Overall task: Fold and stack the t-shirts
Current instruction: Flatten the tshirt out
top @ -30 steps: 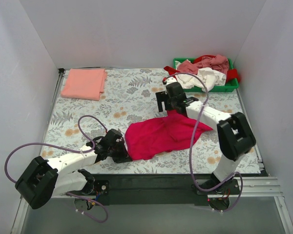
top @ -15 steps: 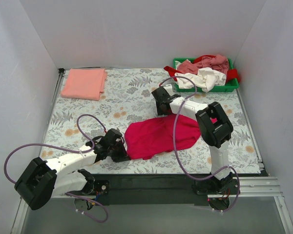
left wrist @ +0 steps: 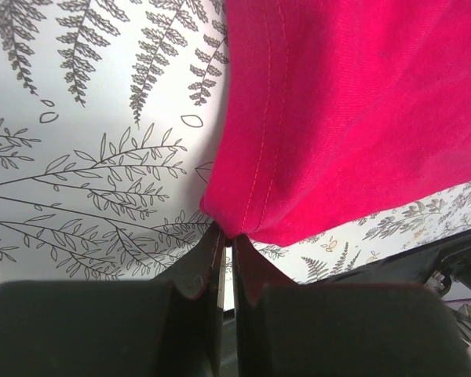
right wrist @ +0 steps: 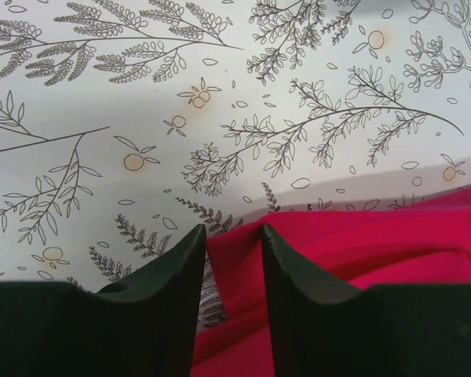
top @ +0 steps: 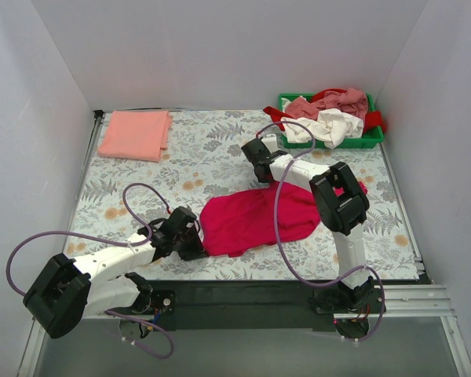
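L claw (left wrist: pixel 228 236) is clenched on the crimson tee (left wrist: pixel 353 110): both fingers are pressed together on the stitched hem corner nearest me, w/ the rest of the cloth spreading up and to the right over the table (left wrist: pixel 78 157). From the top cam the L claw (top: pixel 198 245) sits at the tee's near-left corner, and the tee (top: pixel 255 220) lies rumpled in the middle of the table (top: pixel 212 149), nearer the front edge than the back. R claw (top: pixel 264 174) is at the tee's far edge. On its wrist cam the R claw (right wrist: pixel 234 232) has its fingers apart, not clamped, w/ a clear gap. The tee's (right wrist: pixel 361 243) edge lies in the lower part of that gap and runs off to the right, bare table (right wrist: pixel 141 94) beyond the tips. Can't tell if the fingers touch the cloth.

Count: 2 arms, 1 crimson tee spread out, 1 salmon tee (top: pixel 135 133) folded flat at the far-left corner, well apart from both claws, 1 green bin (top: pixel 369 142) at the far-right corner. In the bin there's a loose heap: a white tee (top: pixel 330 126) in front, a dusty-pink tee (top: pixel 341 102) behind it, red cloth (top: pixel 374 119) hanging over the right rim and more red over the left. Can't tell if that red is 1 piece or 2.
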